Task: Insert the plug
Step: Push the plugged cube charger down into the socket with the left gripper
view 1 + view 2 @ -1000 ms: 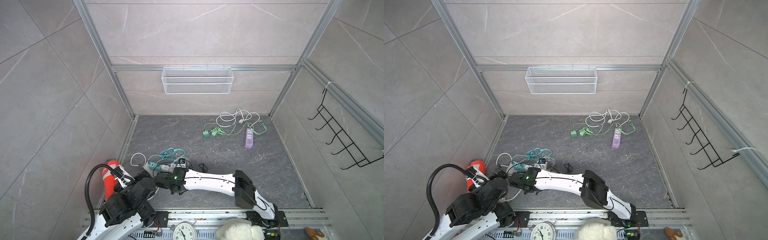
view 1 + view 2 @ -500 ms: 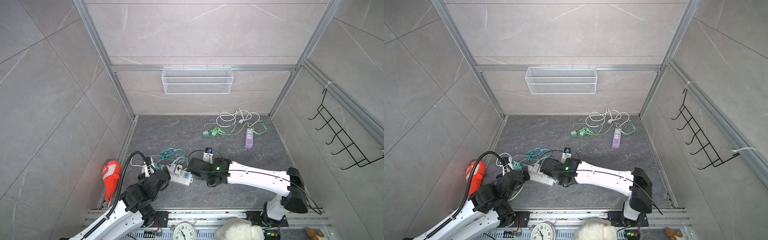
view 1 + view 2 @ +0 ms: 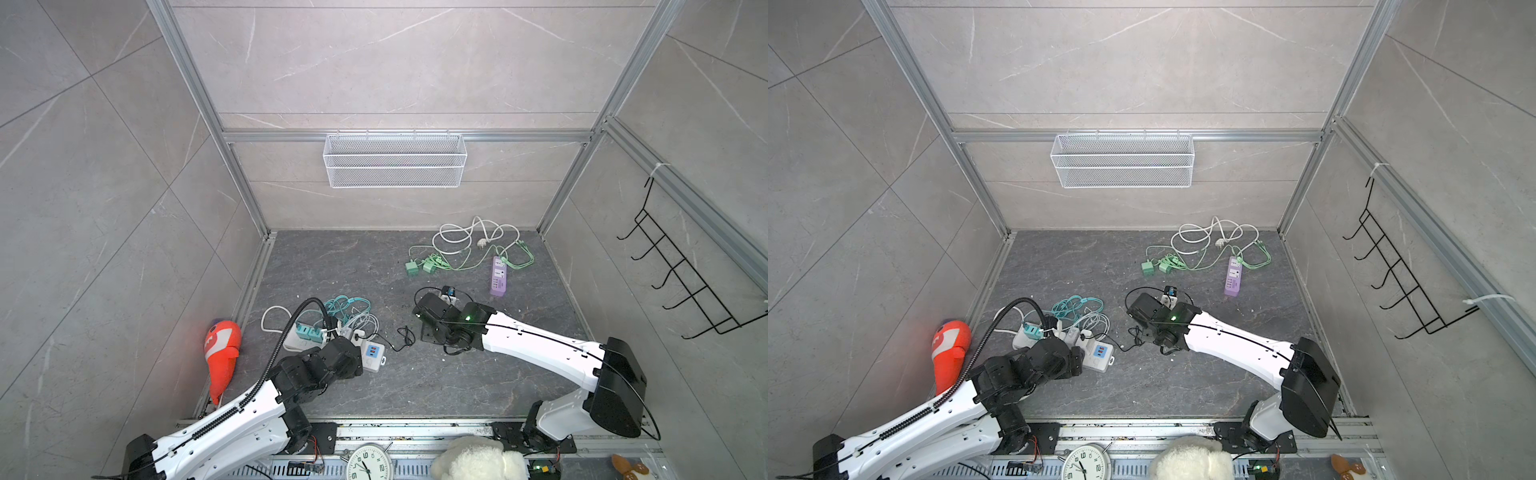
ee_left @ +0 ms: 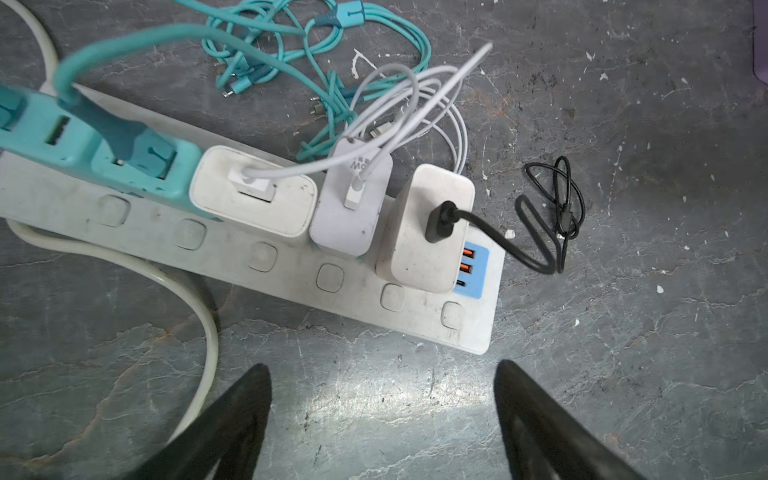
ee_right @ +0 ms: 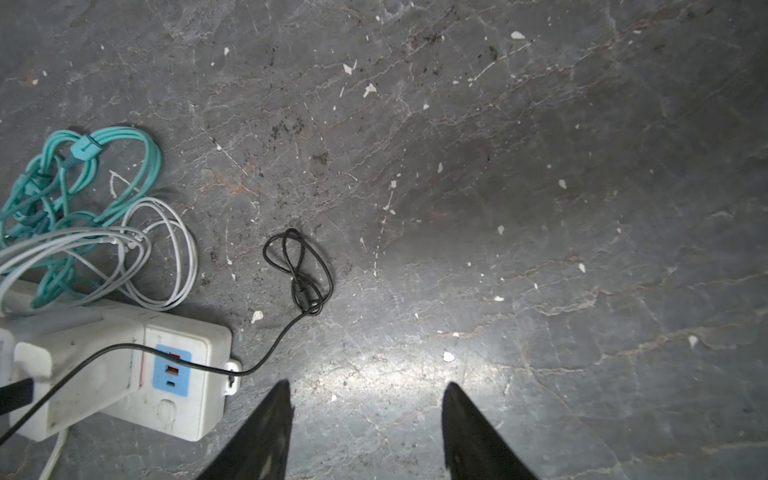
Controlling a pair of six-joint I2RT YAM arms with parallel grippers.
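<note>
A white power strip [image 4: 291,274] lies on the grey floor, seen in both top views [image 3: 376,363] and the right wrist view [image 5: 124,374]. Several adapters stand in its sockets. The white plug [image 4: 428,232] with a black cable [image 4: 557,208] sits in the end socket beside the blue USB panel [image 4: 471,270]. My left gripper [image 4: 382,374] is open with nothing between its fingers, hovering just off the strip's long side near that plug. My right gripper [image 5: 368,388] is open and empty over bare floor, right of the strip's end and apart from the black cable coil [image 5: 299,270].
Teal cables [image 3: 345,305] and white cables tangle behind the strip. An orange toy [image 3: 222,349] lies at the left wall. Green adapters [image 3: 419,266], a white cord and a purple strip [image 3: 498,276] sit at the back right. A wire basket [image 3: 395,160] hangs on the back wall.
The right arm has drawn back to the right, away from over the strip. The left arm has swung right to the strip's near side, its jaws slightly narrower.
</note>
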